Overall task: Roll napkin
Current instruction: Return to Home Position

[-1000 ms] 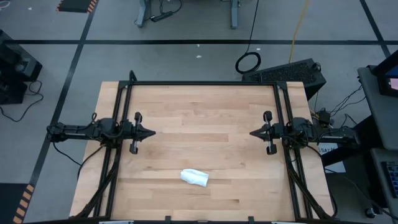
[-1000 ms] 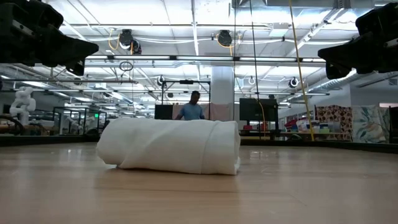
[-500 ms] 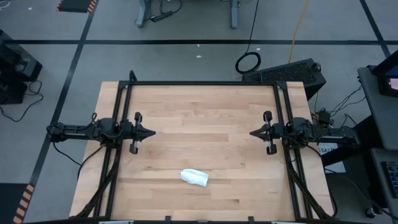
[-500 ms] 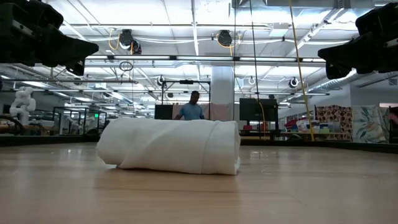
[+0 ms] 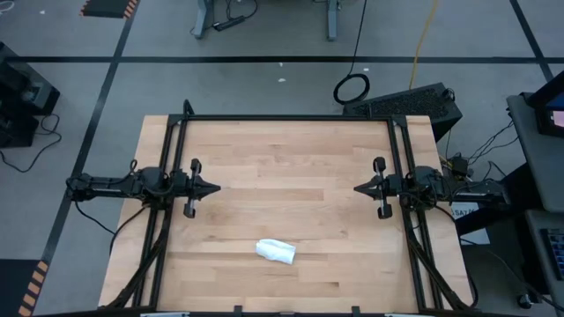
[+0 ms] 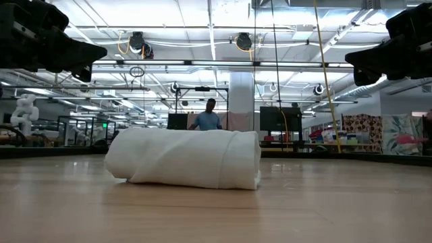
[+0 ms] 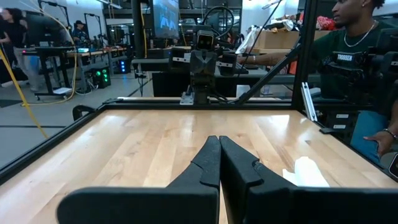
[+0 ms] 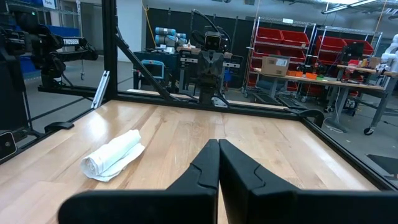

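High view: table (image 5: 282, 150) of pale wood inside a black frame (image 5: 286, 118). Napkin (image 5: 275, 251), white, rolled into a short bundle, lies toward 6 o'clock from the table's centre, its long axis running roughly 10 to 4 o'clock. Left gripper (image 5: 215, 187) hangs at the 9 o'clock side, tip aimed at 3 o'clock; right gripper (image 5: 357, 187) sits at the 3 o'clock side, tip aimed at 9 o'clock. Both are well apart from the napkin, touching nothing. Low view: the napkin (image 6: 185, 159) rests flat on the wood, roll layers showing at its 3 o'clock end; dark bulks of both arms are high at 10 and 2 o'clock, clear of the cloth. A person (image 6: 208, 116) stands far off in the room behind. Left wrist view: the left gripper (image 7: 218, 155) has its two fingers pressed together, nothing between them; the napkin (image 7: 305, 172) lies off to the side, apart from them; a second person (image 7: 348, 56) sits beyond the table edge. Right wrist view: the right gripper (image 8: 218, 158) likewise has its fingers closed tip to tip, holding nothing; the napkin (image 8: 115, 155) lies loose on the wood, apart.
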